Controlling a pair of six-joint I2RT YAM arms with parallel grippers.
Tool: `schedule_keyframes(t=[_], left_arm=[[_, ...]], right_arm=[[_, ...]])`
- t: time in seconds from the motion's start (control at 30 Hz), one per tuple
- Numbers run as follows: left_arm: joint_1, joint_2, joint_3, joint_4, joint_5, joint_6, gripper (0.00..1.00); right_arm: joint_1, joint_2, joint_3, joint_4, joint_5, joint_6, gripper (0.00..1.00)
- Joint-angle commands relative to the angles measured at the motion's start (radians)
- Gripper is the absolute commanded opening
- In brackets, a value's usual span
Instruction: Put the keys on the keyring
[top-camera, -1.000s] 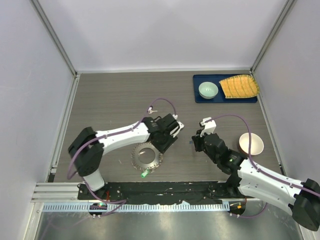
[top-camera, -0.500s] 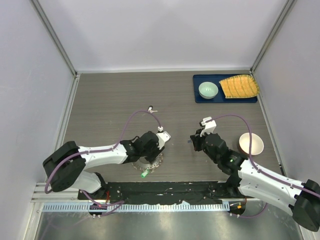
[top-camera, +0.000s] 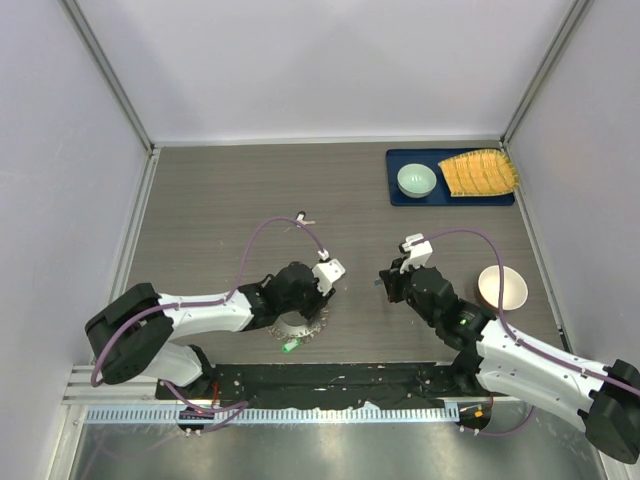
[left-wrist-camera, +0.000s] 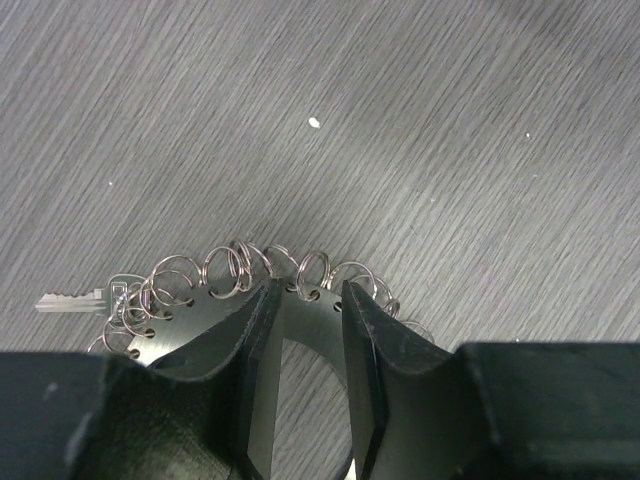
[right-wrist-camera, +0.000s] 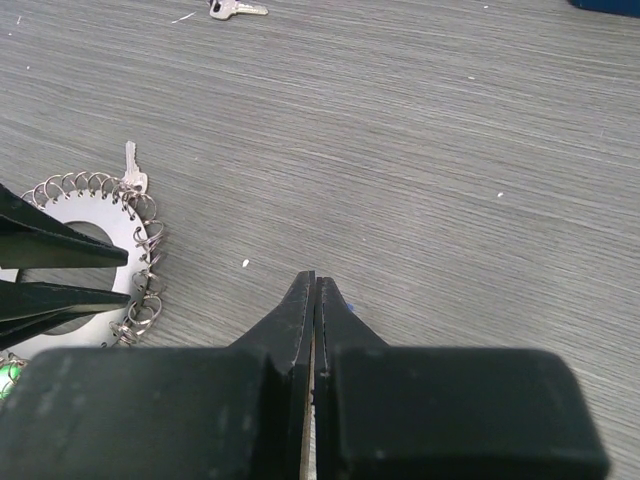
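Nearest the arm bases, at the lower middle of the top view, a green-headed key (top-camera: 288, 347) lies loose on the tabletop (top-camera: 220, 200), just beside the keyring (left-wrist-camera: 300, 312). The keyring lies flat and is a thin metal band, its outer rim punched with holes that carry many small wire loops. It looks stiff and light, likely to skate on the smooth wood if nudged sideways. The loops are springy and fiddly, so the plain inner band is the surer place to pin or pinch. The left gripper (left-wrist-camera: 308, 286) is directly over the keyring with its fingers partly apart, straddling a stretch of the band. Whether they press on it cannot be told. One silver key (left-wrist-camera: 68, 300) already hangs among the loops at the ring's left side in the left wrist view. Right of centre, well apart from the ring, the right gripper (right-wrist-camera: 315, 278) has its fingers pressed together well above the wood. A blue sliver (right-wrist-camera: 358, 322) peeks beside them, possibly the blue key's head, though a hold on it cannot be confirmed. The keys are tiny, flat and slick, best pinched across the plastic head so the blade is free to thread. Farther off, another loose key (right-wrist-camera: 238, 9) lies at the upper left of the right wrist view.
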Motion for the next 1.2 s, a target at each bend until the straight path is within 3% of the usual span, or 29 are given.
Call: schedule_keyframes(t=[0.0, 0.43, 1.17], left_arm=[[0.005, -0.010, -0.005, 0.082, 0.002, 0.009, 0.33], [0.005, 0.003, 0.003, 0.017, -0.075, -0.174, 0.33], [0.005, 0.066, 0.026, 0.067, -0.101, -0.218, 0.30]], right_arm=[[-0.001, -0.009, 0.000, 0.058, -0.004, -0.001, 0.01], [-0.001, -0.010, -0.010, 0.066, -0.001, 0.002, 0.01], [-0.001, -0.023, -0.011, 0.063, -0.001, 0.002, 0.01]])
